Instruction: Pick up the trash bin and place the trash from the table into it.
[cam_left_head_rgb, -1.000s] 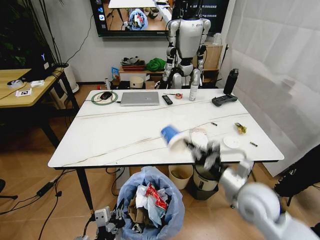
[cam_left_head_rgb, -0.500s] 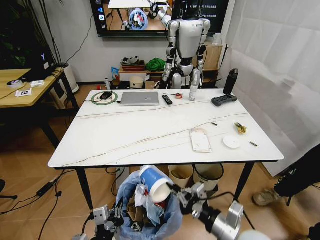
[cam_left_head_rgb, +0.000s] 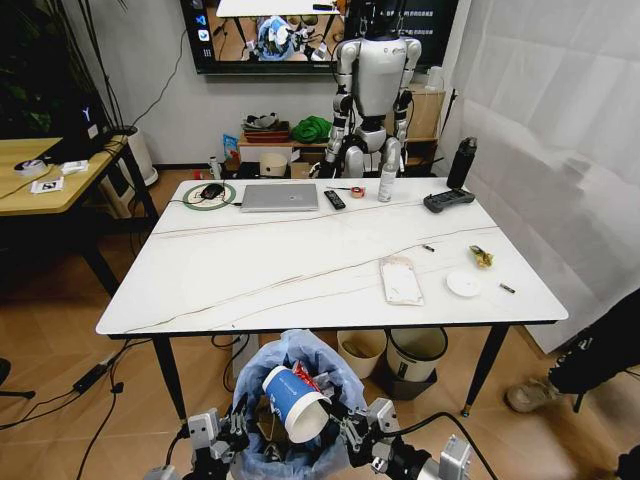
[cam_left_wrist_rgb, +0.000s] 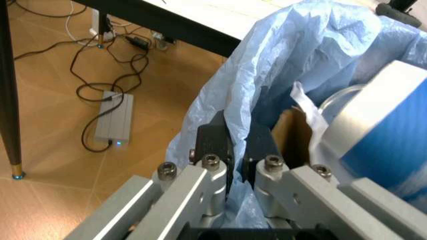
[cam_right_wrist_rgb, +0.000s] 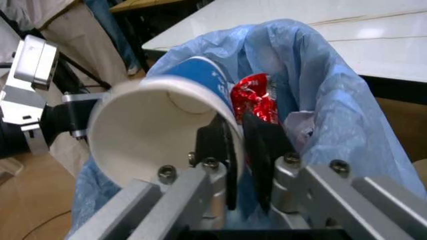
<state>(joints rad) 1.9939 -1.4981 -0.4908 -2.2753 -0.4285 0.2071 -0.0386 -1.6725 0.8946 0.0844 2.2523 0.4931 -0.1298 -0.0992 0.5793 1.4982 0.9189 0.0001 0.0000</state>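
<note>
The trash bin (cam_left_head_rgb: 295, 405), lined with its puffed light-blue bag, sits low in front of the robot, just off the near edge of the counter (cam_left_head_rgb: 250, 270) and below its top. The left pincer (cam_left_wrist_rgb: 235, 150) is clamped narrow on the bag's rim at the bin's left side, fingers pressed together with the plastic between them. The right pincer (cam_right_wrist_rgb: 235, 145) grips the wall of the blue-white paper cup (cam_left_head_rgb: 293, 403), one finger inside the mouth and one outside, and holds it tilted over the bin's opening, mouth facing toward the robot. A red wrapper (cam_right_wrist_rgb: 253, 97) and brown cardboard (cam_left_wrist_rgb: 293, 132) lie inside the bag beside the cup.

On the counter's right part a flat white packet (cam_left_head_rgb: 401, 280) and a small white plate (cam_left_head_rgb: 464, 284) lie close to the near edge, with a small yellowish scrap (cam_left_head_rgb: 483, 257) beyond the plate. The middle and left of the top are bare; the laptop (cam_left_head_rgb: 279, 197) sits along the far edge. The floor beside the bin holds cables (cam_left_wrist_rgb: 110, 92), a silver box and two small bins.

Half a second ago the cup was higher and farther right above the rim; now it is lower, over the middle of the bag. The bin, packet and plate are where they were.
</note>
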